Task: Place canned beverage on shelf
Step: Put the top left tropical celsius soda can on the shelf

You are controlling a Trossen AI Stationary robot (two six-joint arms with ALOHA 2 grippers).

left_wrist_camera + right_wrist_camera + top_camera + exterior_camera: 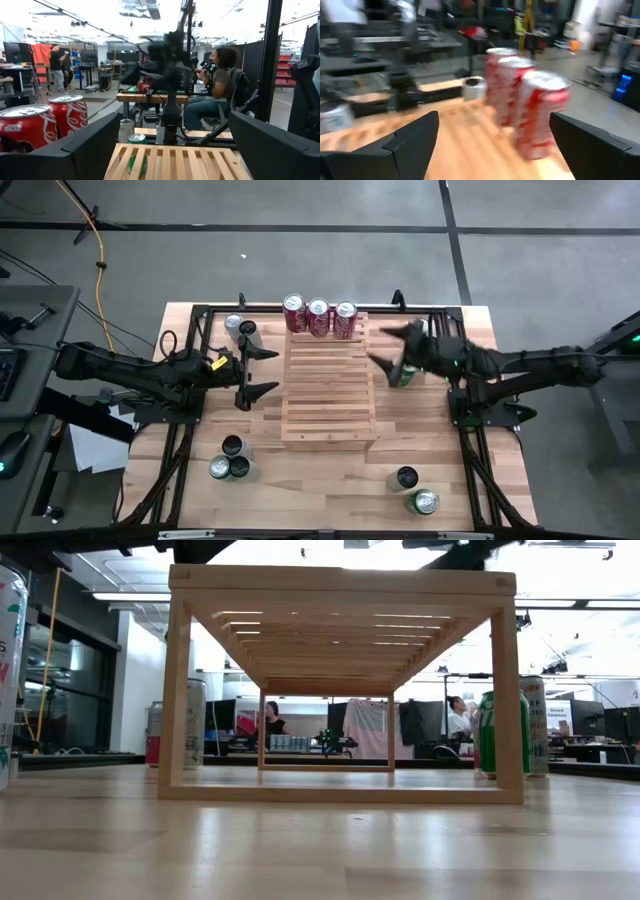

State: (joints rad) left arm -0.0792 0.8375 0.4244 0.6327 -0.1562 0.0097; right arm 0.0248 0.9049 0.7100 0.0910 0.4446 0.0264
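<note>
The slatted light-wood shelf (329,390) stands in the middle of the table. Three red cans (319,316) stand upright in a row on its far end; they also show in the right wrist view as red cans (540,112). A green can (405,376) stands on the tabletop by the shelf's right side, and it shows again in the low view (497,735). My right gripper (388,348) hovers open above that spot, pointing at the shelf's far right corner. My left gripper (268,371) hovers open off the shelf's left side, with nothing between its fingers.
A silver can (233,325) and a dark can (248,332) stand at the far left. Three cans (231,460) cluster at the near left, two cans (416,491) at the near right. The shelf's near slats (329,415) are bare. People sit beyond the table.
</note>
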